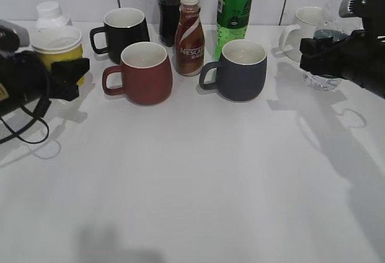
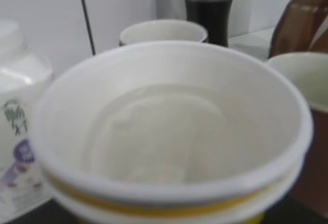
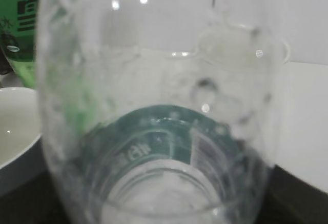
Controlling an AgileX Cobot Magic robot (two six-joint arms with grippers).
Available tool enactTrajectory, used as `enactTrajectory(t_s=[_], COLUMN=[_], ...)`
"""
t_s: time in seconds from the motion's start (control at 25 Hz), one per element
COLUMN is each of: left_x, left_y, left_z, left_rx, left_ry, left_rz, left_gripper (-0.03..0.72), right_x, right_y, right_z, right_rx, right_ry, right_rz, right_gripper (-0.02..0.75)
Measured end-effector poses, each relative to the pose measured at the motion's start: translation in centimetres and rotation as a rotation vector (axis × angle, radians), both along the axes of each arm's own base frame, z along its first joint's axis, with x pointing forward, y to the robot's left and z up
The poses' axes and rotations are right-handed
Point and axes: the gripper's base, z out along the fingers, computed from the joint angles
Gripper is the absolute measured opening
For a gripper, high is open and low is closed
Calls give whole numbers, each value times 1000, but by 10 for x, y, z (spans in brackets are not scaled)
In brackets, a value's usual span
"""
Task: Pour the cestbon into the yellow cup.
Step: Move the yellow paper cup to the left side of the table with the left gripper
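The yellow cup [image 1: 57, 47] is held above the table at the far left, white inside, and fills the left wrist view [image 2: 169, 131]. My left gripper [image 1: 69, 73] is around it, one black finger in front of its wall; it looks shut on the cup. The cestbon [image 1: 329, 34], a clear bottle with a dark green label, is held upright above the table at the far right and fills the right wrist view [image 3: 154, 106]. My right gripper [image 1: 322, 49] is closed across its middle. The fingertips are hidden in both wrist views.
Between the two stand a red mug [image 1: 144, 70], a black mug [image 1: 123, 28], a grey mug [image 1: 240, 70], a Nescafe bottle [image 1: 189, 34], a cola bottle [image 1: 169, 1] and a green bottle [image 1: 234, 7]. A white mug [image 1: 307, 28] is beside the cestbon. A white jar [image 1: 51, 13] is behind the cup.
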Motion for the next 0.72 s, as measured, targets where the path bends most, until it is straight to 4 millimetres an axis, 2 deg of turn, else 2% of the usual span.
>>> enactTrajectory(t_s=[0.24,0.52,0.72], left_x=[8,27,29], left_y=[1,-1,-1], left_z=[-21,-33,-39], left_rx=[26,28,25], left_ry=[5,3,7], left_rz=[10,16,15], left_gripper=[378,378,378], right_x=[0,0,0], right_y=[-1,-1,-1], right_z=[0,0,0], right_rx=[-5,-3,-11], right_ry=[-1,-1,-2], right_rz=[-7,-9,-8], right_gripper=[460,459,459])
